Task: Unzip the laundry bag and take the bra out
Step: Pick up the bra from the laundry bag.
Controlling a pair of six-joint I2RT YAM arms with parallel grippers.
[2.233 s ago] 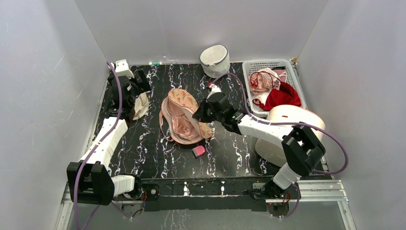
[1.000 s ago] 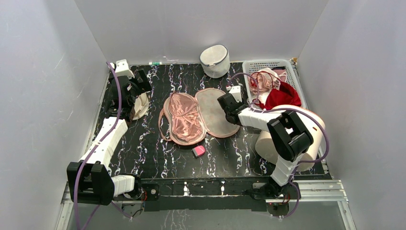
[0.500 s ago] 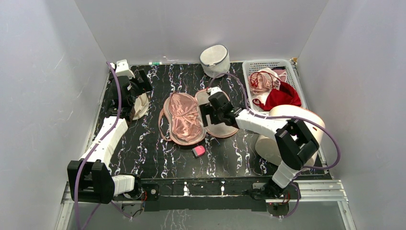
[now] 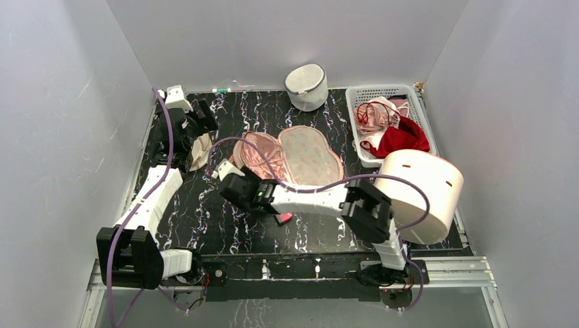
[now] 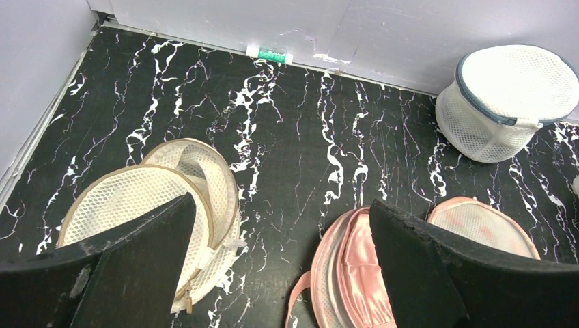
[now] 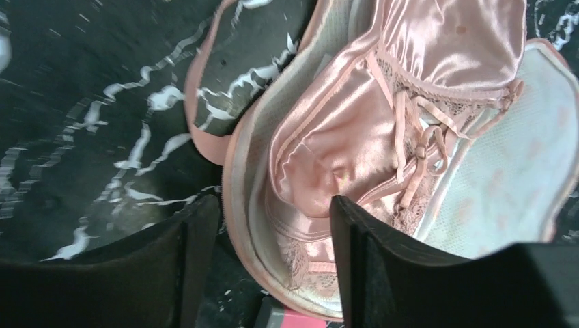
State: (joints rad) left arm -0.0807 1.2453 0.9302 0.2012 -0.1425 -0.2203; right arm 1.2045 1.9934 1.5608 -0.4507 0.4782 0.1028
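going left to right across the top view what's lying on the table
cream pouch → bra → open flap of the laundry bag → white basket; the round mesh bag and big white drum overlap these, so left out

The bag [image 4: 311, 164] lies open mid-frame on the counter [image 4: 205, 213], the bra [image 4: 263, 152] in its left half. The right arm [image 4: 304, 198] stretches leftward across its lower edge.
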